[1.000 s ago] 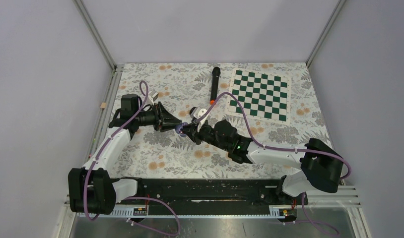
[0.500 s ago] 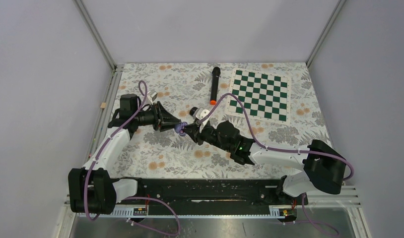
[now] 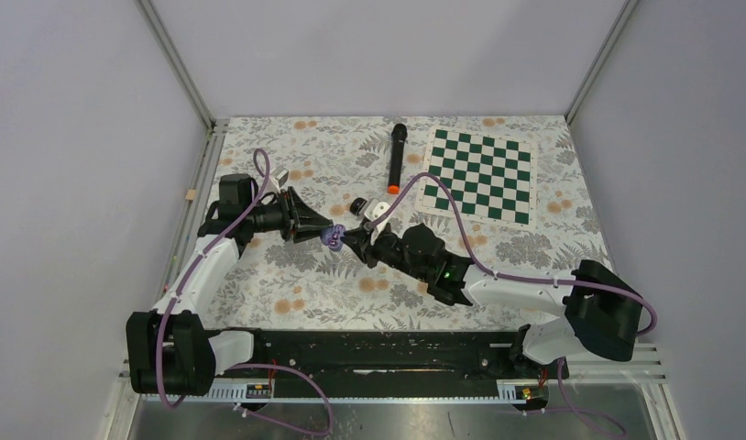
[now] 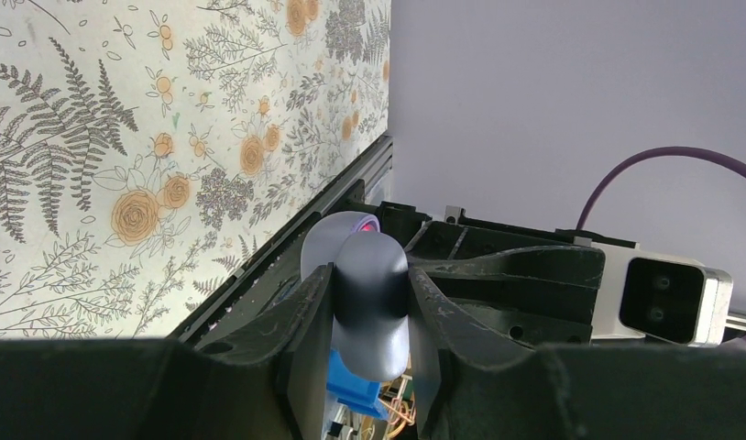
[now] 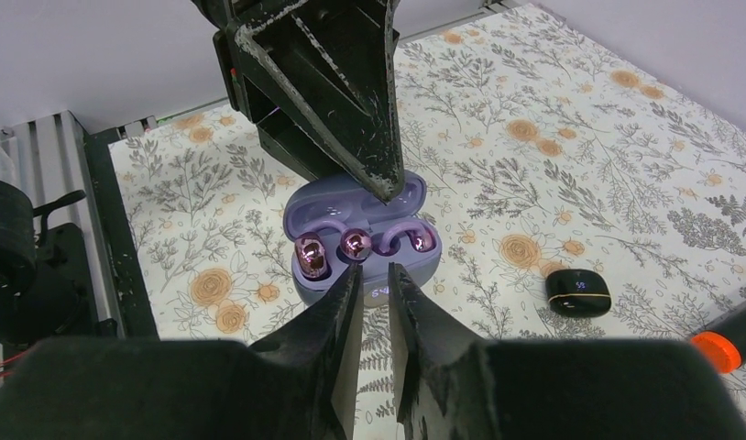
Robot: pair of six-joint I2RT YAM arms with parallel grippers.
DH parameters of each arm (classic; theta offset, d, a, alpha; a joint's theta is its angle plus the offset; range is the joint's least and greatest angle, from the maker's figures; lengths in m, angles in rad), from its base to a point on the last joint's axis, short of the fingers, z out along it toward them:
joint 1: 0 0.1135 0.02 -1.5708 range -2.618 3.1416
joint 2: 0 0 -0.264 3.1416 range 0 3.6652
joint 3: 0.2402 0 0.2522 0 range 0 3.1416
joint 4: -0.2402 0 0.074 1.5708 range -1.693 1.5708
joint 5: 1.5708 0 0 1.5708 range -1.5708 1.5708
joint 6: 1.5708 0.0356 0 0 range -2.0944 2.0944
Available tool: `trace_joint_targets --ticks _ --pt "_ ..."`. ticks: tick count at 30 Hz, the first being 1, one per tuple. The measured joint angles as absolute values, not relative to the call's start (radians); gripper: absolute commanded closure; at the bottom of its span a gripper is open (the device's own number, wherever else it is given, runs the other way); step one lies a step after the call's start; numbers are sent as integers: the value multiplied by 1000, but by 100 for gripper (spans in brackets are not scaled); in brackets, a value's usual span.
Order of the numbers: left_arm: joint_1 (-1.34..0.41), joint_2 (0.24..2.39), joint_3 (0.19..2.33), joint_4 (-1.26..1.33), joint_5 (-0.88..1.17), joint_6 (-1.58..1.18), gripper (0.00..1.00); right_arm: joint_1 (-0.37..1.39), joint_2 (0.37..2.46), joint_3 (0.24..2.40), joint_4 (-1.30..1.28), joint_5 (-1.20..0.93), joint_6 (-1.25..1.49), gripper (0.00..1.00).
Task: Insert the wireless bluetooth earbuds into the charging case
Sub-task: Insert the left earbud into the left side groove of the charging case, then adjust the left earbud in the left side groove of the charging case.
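The pale purple charging case (image 5: 360, 247) hangs open well above the table, with my left gripper (image 4: 369, 298) shut on it. In the right wrist view the left fingers (image 5: 351, 101) come down from above onto its back part. Pale purple earbuds with shiny pink ends (image 5: 312, 255) (image 5: 355, 244) sit in the case's wells. My right gripper (image 5: 374, 273) points at the case's front edge. Its jaws stand a narrow gap apart with nothing between them. From above, the case (image 3: 333, 236) shows between the left gripper (image 3: 325, 233) and the right gripper (image 3: 351, 241).
A small black closed case (image 5: 578, 291) lies on the floral cloth (image 3: 287, 275) to the right of the purple one. The long black microphone (image 3: 396, 158) with an orange end lies at the back, beside a green chessboard mat (image 3: 479, 176).
The right arm has shifted slightly and its gripper sits a little farther from the case. The left gripper keeps hold of the case in almost the same place.
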State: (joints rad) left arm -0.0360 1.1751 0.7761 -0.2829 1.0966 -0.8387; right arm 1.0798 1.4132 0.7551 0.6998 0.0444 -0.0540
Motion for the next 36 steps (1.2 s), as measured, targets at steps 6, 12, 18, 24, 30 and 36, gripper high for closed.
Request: trace_joint_targets --ticks 6,12,18,24,30,36 --pt "-36 1175 776 -283 1097 -839 100 1080 1360 756 660 15 -17 78" --pt "-36 1175 776 -283 1097 -839 100 1080 1328 816 588 -36 36 83" --pt "-36 1175 776 -283 1097 -839 100 1084 1361 942 475 -53 75 100" --pt "-36 1174 776 -283 1097 -839 100 1089 1404 981 385 -41 87 100" --pt "-36 1174 776 -283 1098 -839 100 1101 1428 985 326 -34 86 100" --pt "-36 1174 776 -283 1098 -839 100 1106 1436 990 321 -34 86 100"
